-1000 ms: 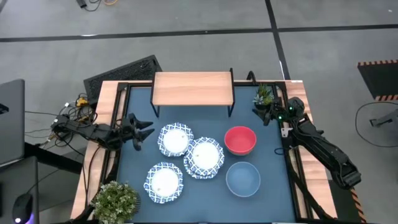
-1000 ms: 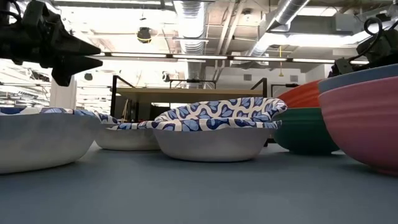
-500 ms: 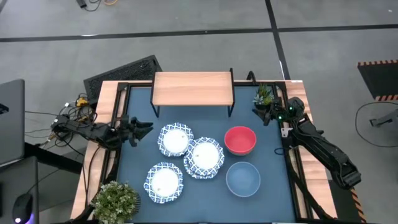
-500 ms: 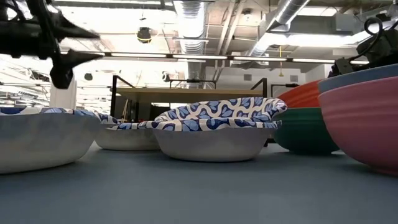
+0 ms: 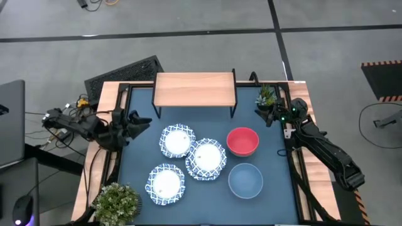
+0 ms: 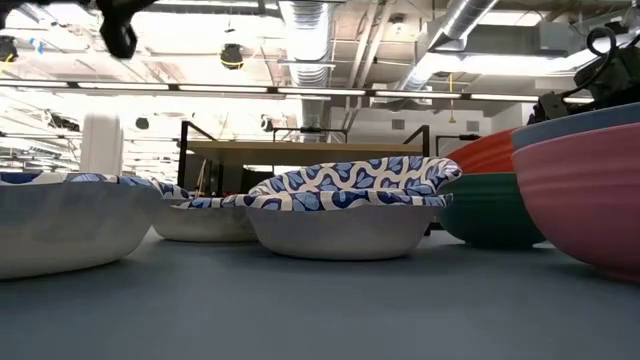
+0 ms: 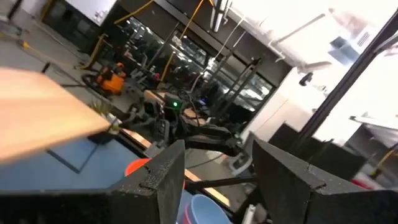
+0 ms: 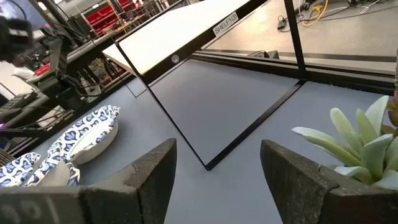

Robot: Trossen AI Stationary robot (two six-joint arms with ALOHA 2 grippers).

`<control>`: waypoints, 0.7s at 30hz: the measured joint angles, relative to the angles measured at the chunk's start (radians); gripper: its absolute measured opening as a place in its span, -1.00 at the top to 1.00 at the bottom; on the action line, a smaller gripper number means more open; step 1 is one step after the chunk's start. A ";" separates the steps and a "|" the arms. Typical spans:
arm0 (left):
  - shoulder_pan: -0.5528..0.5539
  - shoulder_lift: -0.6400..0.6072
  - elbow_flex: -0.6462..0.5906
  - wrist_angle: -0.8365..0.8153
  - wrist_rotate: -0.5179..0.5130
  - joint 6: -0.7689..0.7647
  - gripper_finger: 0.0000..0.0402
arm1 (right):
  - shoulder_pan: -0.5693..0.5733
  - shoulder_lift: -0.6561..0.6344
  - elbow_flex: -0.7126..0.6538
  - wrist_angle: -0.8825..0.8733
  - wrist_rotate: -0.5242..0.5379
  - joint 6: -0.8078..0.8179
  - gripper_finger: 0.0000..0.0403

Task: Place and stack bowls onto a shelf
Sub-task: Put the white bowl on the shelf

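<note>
Our left gripper (image 5: pixel 139 121) has drawn back, fingers spread and empty, bowls beyond its fingertips. The light wooden shelf (image 5: pixel 195 88) is bare; every bowl remains unplaced.

a leafy green plant (image 5: pixel 117 201) sat at the near left corner of the table (image 5: pixel 264 204), on its blue surface. a smaller potted plant (image 5: pixel 266 96) stood at the far right corner; its pale leaves (image 8: pixel 357 140) showed close by in the right wrist view. a dark ridged mat (image 5: pixel 123 74) lay on the grey floor (image 5: pixel 188 25) behind the table's left side. tangled cables (image 5: pixel 75 103) ran just off the left edge, beside a laptop (image 5: pixel 11 122).
</note>
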 joint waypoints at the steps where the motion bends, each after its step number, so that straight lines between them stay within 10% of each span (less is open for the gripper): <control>1: 0.000 0.027 0.026 -0.001 -0.001 0.019 0.14 | 0.000 0.000 0.000 0.000 0.000 0.000 -0.29; 10: 0.000 0.150 0.171 -0.001 -0.054 0.077 0.14 | 0.000 0.000 0.000 0.002 -0.002 0.023 -0.29; 21: 0.000 0.165 0.182 -0.159 0.120 -0.110 0.14 | 0.193 0.000 0.001 0.423 -0.054 0.842 -0.29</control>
